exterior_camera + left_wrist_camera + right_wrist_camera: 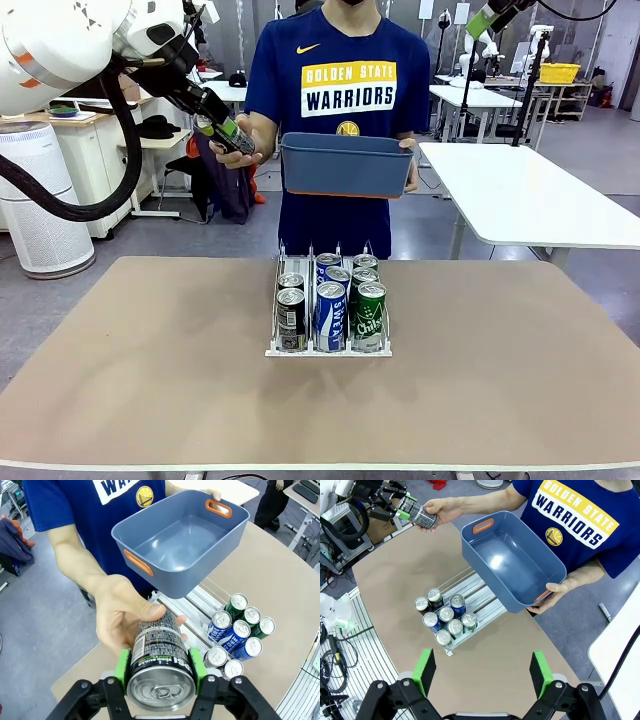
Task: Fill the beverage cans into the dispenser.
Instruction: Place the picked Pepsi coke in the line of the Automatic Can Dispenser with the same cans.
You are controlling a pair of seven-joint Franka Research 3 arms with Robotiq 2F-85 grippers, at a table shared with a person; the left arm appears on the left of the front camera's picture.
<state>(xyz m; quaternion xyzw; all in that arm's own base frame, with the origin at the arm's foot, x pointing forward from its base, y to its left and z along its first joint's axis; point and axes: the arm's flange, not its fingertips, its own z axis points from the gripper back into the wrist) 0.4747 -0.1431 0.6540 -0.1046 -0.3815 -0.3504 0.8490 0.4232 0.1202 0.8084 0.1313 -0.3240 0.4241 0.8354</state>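
My left gripper (160, 671) is shut on the silver-topped end of a black beverage can (159, 647). It holds the can up in the air at the far left (218, 126), beyond the table's far edge. A person's hand (122, 617) grips the other end of that can (234, 137). The dispenser (272, 350) stands mid-table with several cans in its three lanes: black on the left (291, 318), blue in the middle (329, 315), green on the right (370, 315). My right gripper (482, 672) hangs open high above the table, with nothing between its green pads.
The person stands at the far side and holds an empty blue-grey bin (345, 165) with orange handles over the far edge, above the dispenser's back end (470, 582). A white table (530, 195) stands at the back right. Bare tabletop (130, 350) lies around the dispenser.
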